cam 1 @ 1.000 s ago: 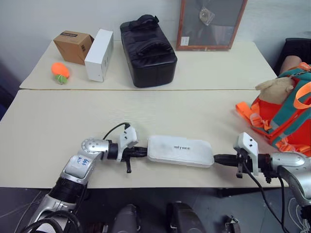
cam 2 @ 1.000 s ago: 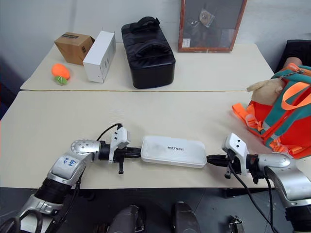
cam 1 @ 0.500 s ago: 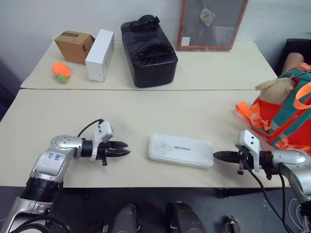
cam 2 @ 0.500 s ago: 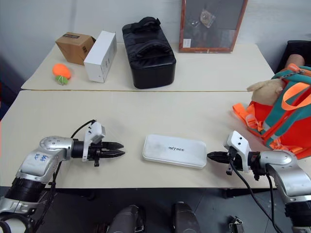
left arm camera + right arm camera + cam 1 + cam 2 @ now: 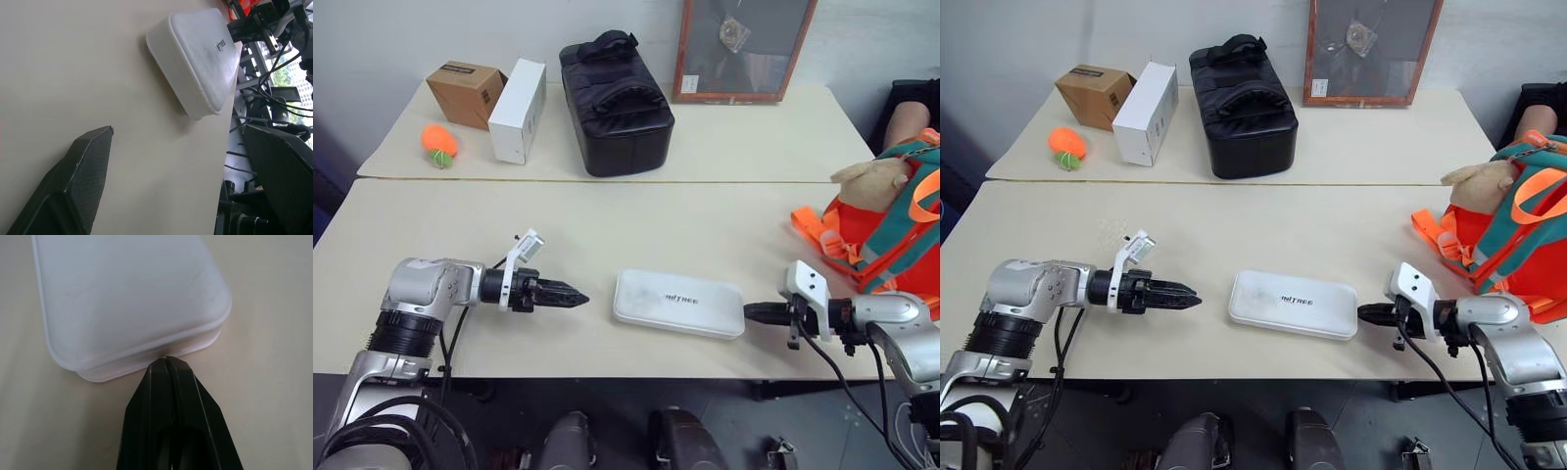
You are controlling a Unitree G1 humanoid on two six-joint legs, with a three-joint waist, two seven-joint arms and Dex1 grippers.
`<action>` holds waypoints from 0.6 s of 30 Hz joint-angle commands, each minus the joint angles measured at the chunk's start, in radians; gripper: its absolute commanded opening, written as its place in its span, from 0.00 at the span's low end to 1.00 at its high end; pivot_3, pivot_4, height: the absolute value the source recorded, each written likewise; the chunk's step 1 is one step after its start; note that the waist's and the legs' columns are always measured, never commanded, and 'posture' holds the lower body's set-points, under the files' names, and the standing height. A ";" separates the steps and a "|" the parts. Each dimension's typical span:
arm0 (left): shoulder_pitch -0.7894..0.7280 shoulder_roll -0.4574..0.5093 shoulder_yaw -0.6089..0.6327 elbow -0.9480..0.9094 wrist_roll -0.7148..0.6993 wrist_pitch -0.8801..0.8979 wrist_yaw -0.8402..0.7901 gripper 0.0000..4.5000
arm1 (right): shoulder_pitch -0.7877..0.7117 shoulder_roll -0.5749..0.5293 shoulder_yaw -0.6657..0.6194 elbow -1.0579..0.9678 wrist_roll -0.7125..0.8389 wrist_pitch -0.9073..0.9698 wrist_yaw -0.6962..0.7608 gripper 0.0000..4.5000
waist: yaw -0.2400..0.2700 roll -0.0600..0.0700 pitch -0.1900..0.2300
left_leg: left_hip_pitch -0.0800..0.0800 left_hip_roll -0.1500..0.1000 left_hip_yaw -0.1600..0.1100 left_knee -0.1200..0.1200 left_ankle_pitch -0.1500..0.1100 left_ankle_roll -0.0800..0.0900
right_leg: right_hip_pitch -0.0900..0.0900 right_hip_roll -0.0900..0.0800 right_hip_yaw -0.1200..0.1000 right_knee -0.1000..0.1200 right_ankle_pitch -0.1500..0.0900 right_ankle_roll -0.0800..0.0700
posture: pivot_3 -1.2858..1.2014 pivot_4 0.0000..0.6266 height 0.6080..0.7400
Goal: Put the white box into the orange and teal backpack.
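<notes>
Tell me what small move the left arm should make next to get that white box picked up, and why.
Probably bring the left gripper back toward the near end of the white box. It hangs open with bare table between it and the box, while the shut right gripper sits at the opposite end, so the box lies flat, gripped by neither.

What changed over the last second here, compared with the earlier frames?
The left gripper drew back off the white box's end toward the robot's left; a gap of table now separates them, and its fingers stand open. The right gripper stayed shut with its tip at the box's other end. The box and the orange and teal backpack kept their places.
</notes>
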 commanded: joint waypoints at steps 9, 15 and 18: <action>-0.169 -0.221 -0.101 0.198 0.042 0.067 0.066 0.99 | 0.018 0.001 0.005 -0.022 -0.022 -0.036 0.006 0.00 | 0.019 0.000 0.000 | 0.001 -0.001 0.000 0.002 0.000 0.000 | 0.001 0.000 0.000 0.000 0.000 0.001 | 0.52 0.24 1.00; -0.223 -0.284 -0.168 0.250 0.090 0.012 0.059 0.99 | 0.012 0.002 0.011 -0.037 -0.023 -0.028 0.005 0.00 | 0.024 0.001 -0.001 | 0.002 -0.001 0.000 0.002 0.000 0.000 | 0.003 0.000 0.000 0.000 0.000 0.001 | 0.52 0.24 1.00; -0.281 -0.326 -0.155 0.320 0.098 0.030 0.062 0.99 | 0.020 -0.002 0.001 -0.046 -0.019 -0.022 0.004 0.00 | 0.026 0.001 -0.001 | 0.002 -0.001 -0.001 0.004 0.000 0.001 | 0.004 -0.001 -0.001 0.000 0.001 0.001 | 0.52 0.24 1.00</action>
